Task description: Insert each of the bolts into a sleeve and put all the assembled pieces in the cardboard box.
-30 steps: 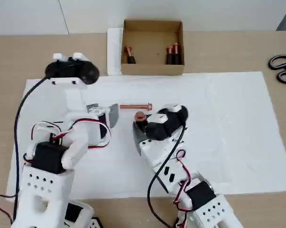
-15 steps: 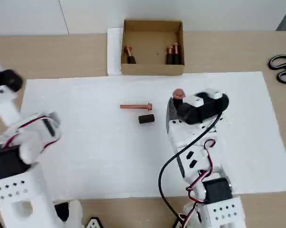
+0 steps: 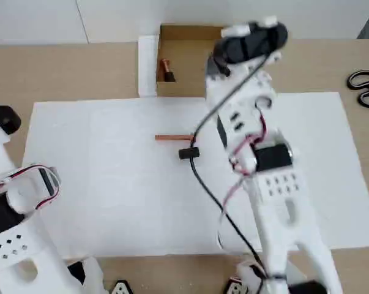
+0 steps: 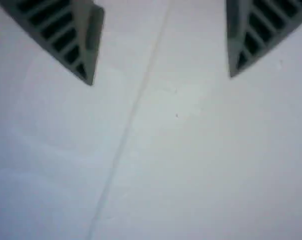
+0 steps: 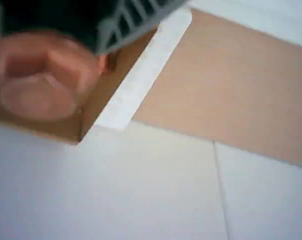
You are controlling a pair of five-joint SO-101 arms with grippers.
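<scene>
My right arm [image 3: 248,43] stretches over the cardboard box [image 3: 178,43]. Its gripper [image 5: 80,35] is shut on an assembled piece, a copper bolt head [image 5: 35,80] in a dark sleeve [image 5: 50,17], just above the box's corner [image 5: 95,107]. Another assembled piece [image 3: 166,69] lies in the box's left part. A loose copper bolt [image 3: 174,138] and a black sleeve [image 3: 188,153] lie side by side in the middle of the white paper [image 3: 111,184]. My left arm [image 3: 19,190] is drawn back at the left, and its gripper [image 4: 161,76] hangs open over bare paper.
Scissors [image 3: 365,84] lie on the wooden table at the far right edge. A narrow white strip [image 3: 147,64] lies along the box's left wall. The right arm's body and cables cross the paper to the right of the loose parts.
My right arm has swung from the middle of the paper up to the box, carrying the assembled piece. The left arm pulled back to the left edge and now stays there.
</scene>
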